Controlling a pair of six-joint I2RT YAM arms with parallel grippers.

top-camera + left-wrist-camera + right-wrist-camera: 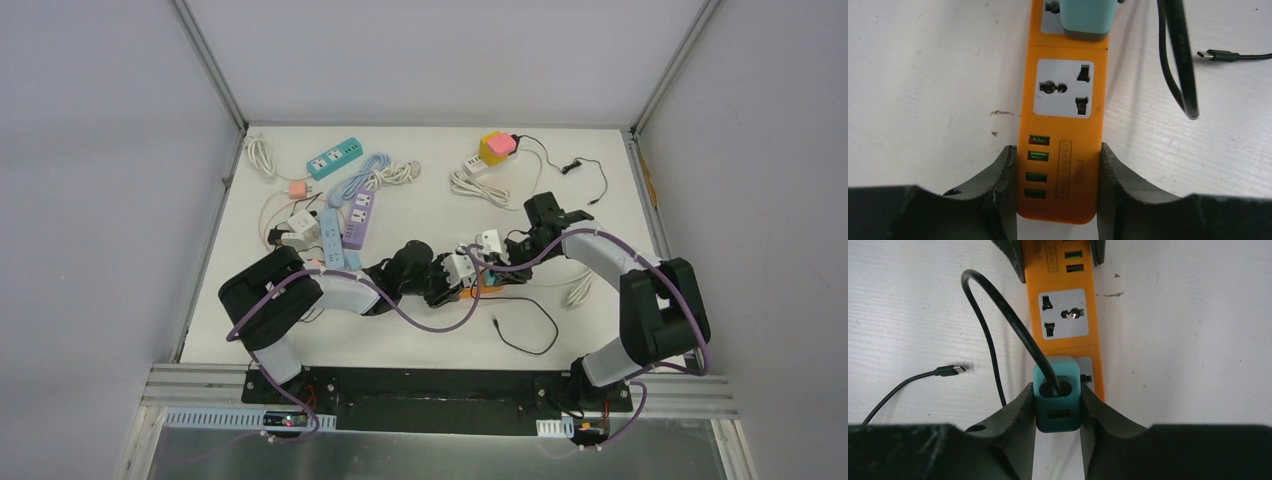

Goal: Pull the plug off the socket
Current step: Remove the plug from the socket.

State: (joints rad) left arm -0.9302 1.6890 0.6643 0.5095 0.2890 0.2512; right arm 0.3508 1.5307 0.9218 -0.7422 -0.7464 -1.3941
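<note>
An orange power strip (1068,120) lies flat on the white table; it also shows in the top view (487,286) and the right wrist view (1064,347). My left gripper (1057,160) is shut on its USB end, a finger on each long side. A teal plug (1058,407) sits in the strip's far socket; it shows at the top edge of the left wrist view (1087,17). My right gripper (1058,397) is shut on the teal plug's two sides. A black cable (998,305) loops out of the plug top. The middle socket is empty.
The black cable's loose USB-C end (950,371) lies on the table beside the strip. At the back left lie a teal strip (335,158), a purple strip (360,215) and a blue strip (330,240). A yellow-pink cube adapter (497,147) and a coiled white cable (478,185) lie at the back.
</note>
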